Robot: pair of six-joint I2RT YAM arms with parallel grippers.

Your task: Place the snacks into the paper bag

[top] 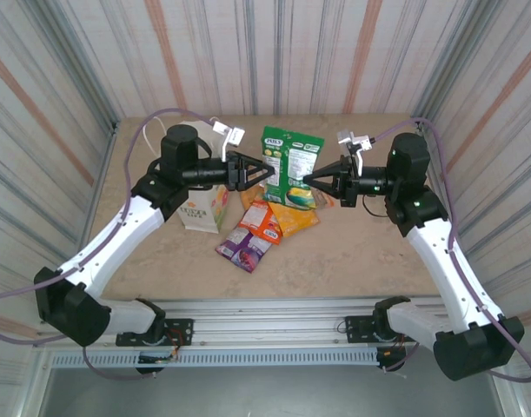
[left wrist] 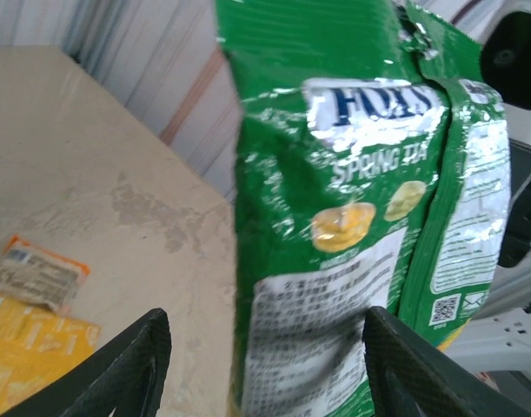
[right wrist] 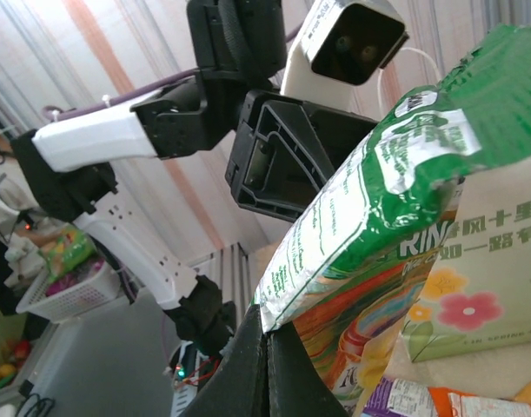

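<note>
A green snack packet (top: 291, 165) stands upright in the air over the table's middle. My right gripper (top: 307, 181) is shut on its lower right edge; the wrist view shows the shut gripper (right wrist: 267, 334) pinching the packet's seam (right wrist: 361, 226). My left gripper (top: 267, 172) is open at the packet's left side, and the packet (left wrist: 352, 217) hangs between the spread gripper (left wrist: 267, 326) without being clamped. The white paper bag (top: 204, 208) stands under the left wrist. A red-orange packet (top: 261, 221), a purple one (top: 243, 248) and an orange one (top: 295, 217) lie on the table.
Corrugated walls (top: 65, 104) close in the table on three sides. An orange-edged packet (left wrist: 39, 274) and a yellow packet (left wrist: 30, 347) lie on the tabletop below the green one. The metal rail (top: 265, 313) runs along the near edge.
</note>
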